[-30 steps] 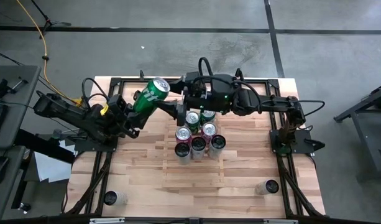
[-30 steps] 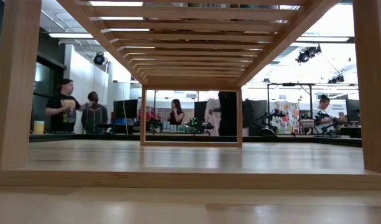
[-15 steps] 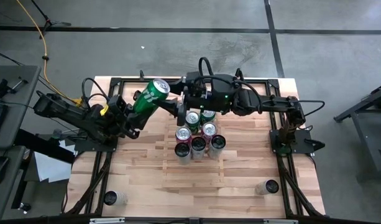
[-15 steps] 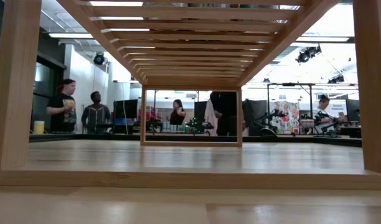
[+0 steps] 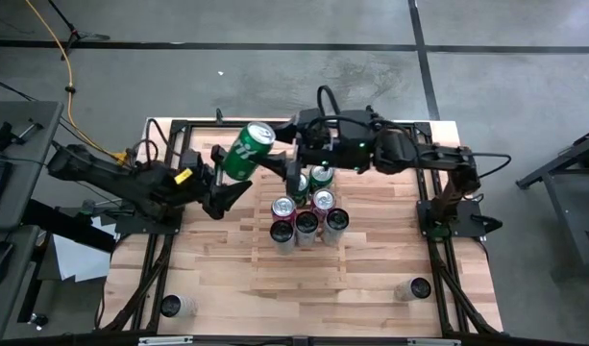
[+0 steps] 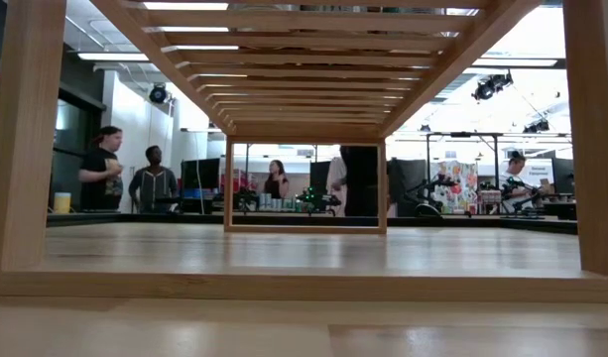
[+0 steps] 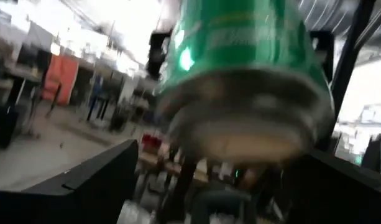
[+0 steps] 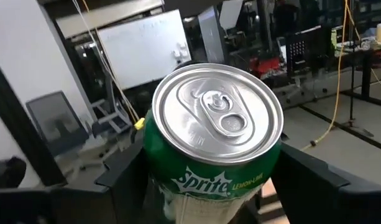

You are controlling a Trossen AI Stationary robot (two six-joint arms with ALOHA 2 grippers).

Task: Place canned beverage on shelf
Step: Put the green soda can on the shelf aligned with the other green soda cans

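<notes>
High view: green Sprite can [image 5: 251,151] was in the air over the table's far edge, right gripper [image 5: 280,165] clamped on it, left gripper [image 5: 229,183] spread wide just beside it, looking like a handoff. Seven cans [image 5: 306,207] stood on the shelf [image 5: 371,245]

Low view: only shelf slats [image 6: 313,40], nothing underneath

Right wrist: can top [image 8: 217,113] between its fingers

text read: we make out "Sprite" in white with smaller "LEMON-LIME" beside it | on: green can [image 8: 214,155], side wall below its silver top | elsewhere: we read no other text, number or sign in any view
</notes>
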